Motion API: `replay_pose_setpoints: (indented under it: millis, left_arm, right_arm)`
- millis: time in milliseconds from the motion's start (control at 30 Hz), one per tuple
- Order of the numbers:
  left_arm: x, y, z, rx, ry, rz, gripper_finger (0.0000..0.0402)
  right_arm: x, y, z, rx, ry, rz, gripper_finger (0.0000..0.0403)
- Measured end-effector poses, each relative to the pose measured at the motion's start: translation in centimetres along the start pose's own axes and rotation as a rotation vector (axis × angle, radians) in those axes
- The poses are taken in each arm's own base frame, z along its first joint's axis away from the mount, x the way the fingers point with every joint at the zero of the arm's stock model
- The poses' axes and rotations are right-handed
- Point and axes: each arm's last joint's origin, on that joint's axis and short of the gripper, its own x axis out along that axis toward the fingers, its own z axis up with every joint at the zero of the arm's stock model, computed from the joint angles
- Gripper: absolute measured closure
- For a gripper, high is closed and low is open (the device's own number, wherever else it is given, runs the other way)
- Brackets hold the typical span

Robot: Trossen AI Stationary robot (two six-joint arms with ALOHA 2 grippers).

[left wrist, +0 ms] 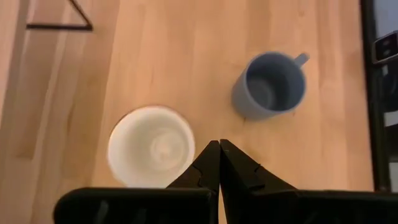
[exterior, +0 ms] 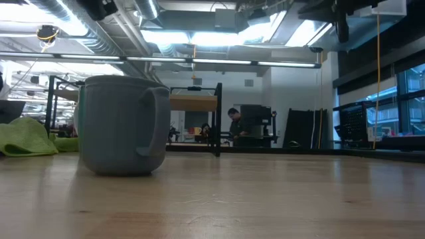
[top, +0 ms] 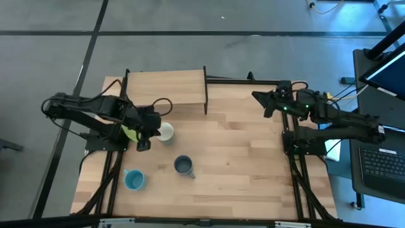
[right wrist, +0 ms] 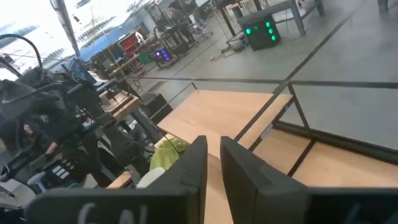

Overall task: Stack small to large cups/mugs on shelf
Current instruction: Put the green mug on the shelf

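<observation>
The pale green mug [top: 166,132], white inside, stands upright on the table; it also shows in the left wrist view [left wrist: 151,146]. My left gripper [top: 150,131] is shut and hangs well above the mug's rim, at its left [left wrist: 219,144]. The dark grey-blue mug [top: 184,166] stands nearer the front edge, and shows in the left wrist view [left wrist: 270,87] and close up in the low view [exterior: 123,126]. The light blue mug [top: 133,180] stands at the front left. The shelf [top: 166,88] at the far left is bare. My right gripper [top: 264,103] waits at the far right, its fingers a little apart [right wrist: 214,163]. My left gripper points down with its shut fingers [left wrist: 198,169] well above the pale green mug's rim [left wrist: 186,140]. They do not touch it.
A lime-green cloth [top: 130,133] lies under my left arm near the table's left edge; it also shows in the low view [exterior: 26,139]. Black frame bars run along the table's left and right sides. The middle and right of the tabletop [top: 247,158] are bare wood.
</observation>
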Motion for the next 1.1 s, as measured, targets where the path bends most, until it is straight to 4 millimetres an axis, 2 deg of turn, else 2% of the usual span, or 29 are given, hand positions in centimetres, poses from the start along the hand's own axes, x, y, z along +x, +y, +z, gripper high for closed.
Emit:
replay_pose_setpoints:
  millis: [200, 333, 500, 667, 933, 1100]
  left_arm:
    - [1.9, -0.1, 0.2, -0.016, 0.129, 0.026, 0.0388]
    - [3.0, -0.3, 0.5, -0.037, 0.171, 0.038, 0.0357]
    - [3.4, -0.8, 0.5, -0.049, 0.189, 0.044, 0.0322]
    - [4.6, -1.5, -0.7, -0.060, 0.225, 0.062, 0.0303]
    - [6.3, -3.0, -2.4, 0.025, 0.225, 0.095, 0.0288]
    - [6.6, -2.8, -2.7, 0.122, 0.210, 0.172, 0.0288]
  right_arm:
    - [1.1, 0.1, -0.6, 0.014, 0.062, 0.020, 0.0343]
    - [1.7, 0.1, -0.9, 0.020, 0.076, 0.015, 0.0305]
    - [1.9, 0.1, -1.1, 0.037, 0.084, 0.009, 0.0248]
    - [1.8, 0.2, -0.9, 0.037, 0.068, 0.012, 0.0210]
    - [1.8, 0.2, -0.8, 0.036, 0.056, 0.018, 0.0199]
    - [1.8, 0.2, -0.8, 0.038, 0.055, 0.018, 0.0199]
